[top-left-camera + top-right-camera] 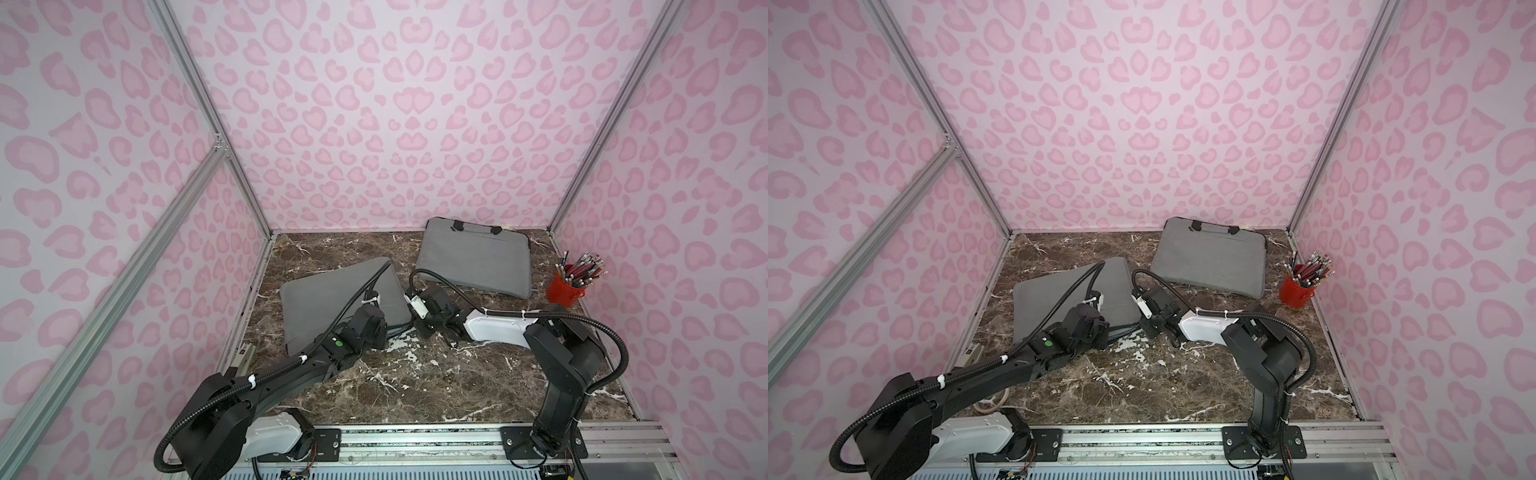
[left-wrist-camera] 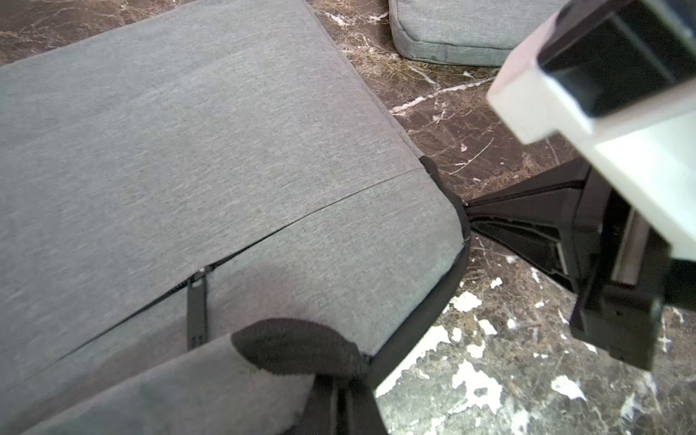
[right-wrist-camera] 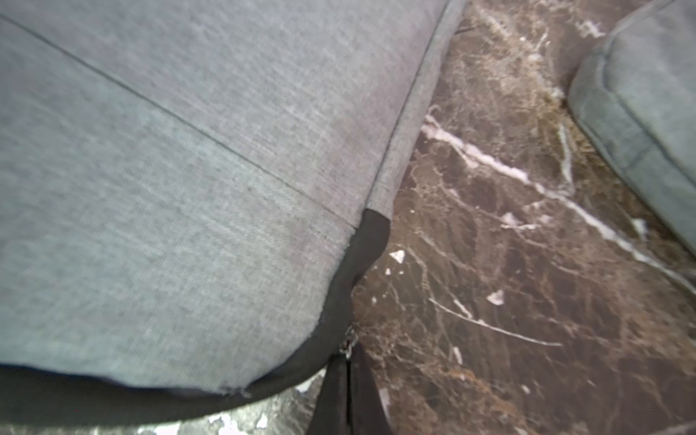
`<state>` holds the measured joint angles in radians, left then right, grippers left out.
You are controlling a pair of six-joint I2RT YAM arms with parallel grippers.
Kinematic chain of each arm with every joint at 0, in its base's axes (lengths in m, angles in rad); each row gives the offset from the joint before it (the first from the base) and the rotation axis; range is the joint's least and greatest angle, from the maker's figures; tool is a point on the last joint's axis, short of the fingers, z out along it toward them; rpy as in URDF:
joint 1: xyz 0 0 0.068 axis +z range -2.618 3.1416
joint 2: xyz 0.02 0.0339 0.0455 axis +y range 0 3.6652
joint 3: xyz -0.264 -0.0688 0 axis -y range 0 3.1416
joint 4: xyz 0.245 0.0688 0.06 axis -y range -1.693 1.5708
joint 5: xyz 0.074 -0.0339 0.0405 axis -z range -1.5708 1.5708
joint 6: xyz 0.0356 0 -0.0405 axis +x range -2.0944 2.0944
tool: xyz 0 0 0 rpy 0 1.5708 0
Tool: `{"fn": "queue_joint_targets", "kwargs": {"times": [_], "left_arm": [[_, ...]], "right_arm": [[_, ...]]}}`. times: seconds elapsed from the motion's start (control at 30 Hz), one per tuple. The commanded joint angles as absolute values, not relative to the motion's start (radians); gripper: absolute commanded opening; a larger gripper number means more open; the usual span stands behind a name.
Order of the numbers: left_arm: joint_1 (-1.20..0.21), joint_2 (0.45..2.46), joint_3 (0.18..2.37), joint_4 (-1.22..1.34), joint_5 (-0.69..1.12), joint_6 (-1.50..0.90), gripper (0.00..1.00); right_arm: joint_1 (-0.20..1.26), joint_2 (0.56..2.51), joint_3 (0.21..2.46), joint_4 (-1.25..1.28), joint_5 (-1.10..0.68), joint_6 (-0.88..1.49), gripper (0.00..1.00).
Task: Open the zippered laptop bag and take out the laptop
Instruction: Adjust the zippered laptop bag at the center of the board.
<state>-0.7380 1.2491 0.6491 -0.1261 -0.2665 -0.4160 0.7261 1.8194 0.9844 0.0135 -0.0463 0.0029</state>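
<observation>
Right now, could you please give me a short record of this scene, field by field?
near bag: grey, flat on the table, both grippers at its near corner
left gripper: shut on the near bag by its handle end
right gripper: shut on the zipper pull at the corner
far bag: grey, by the back wall, untouched
red cup: full of pencils, right side
laptop: not visible

Pale pink walls [image 1: 415, 124], printed with darker pink leopard spots, closed in three sides and met at the corners along aluminium struts [image 1: 210, 112]. The bench [image 1: 415, 382] was dark brown marble with white veins, under soft, even light. A ribbed metal rail [image 1: 415, 434] ran along its near edge.
</observation>
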Motion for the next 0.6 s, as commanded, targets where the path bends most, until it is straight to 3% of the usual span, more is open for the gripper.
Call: {"fn": "queue_joint_targets", "kwargs": {"times": [0.0, 0.1, 0.27, 0.33, 0.57], "left_arm": [[-0.735, 1.261, 0.65, -0.184, -0.295, -0.407, 0.0], [-0.736, 1.278, 0.664, -0.197, -0.303, -0.431, 0.0], [-0.737, 1.287, 0.681, -0.2, -0.25, -0.449, 0.41], [-0.741, 1.284, 0.676, -0.186, -0.213, -0.457, 0.45], [-0.827, 1.346, 0.678, -0.122, -0.183, -0.452, 0.46]], "right_arm": [[0.709, 1.819, 0.977, -0.019, 0.061, 0.0, 0.0], [0.716, 1.818, 0.97, -0.017, 0.031, 0.016, 0.0], [0.733, 1.804, 0.935, 0.003, -0.002, 0.054, 0.0], [0.738, 1.795, 0.92, 0.011, -0.016, 0.067, 0.0], [0.747, 1.785, 0.897, 0.025, -0.059, 0.096, 0.0]]}}
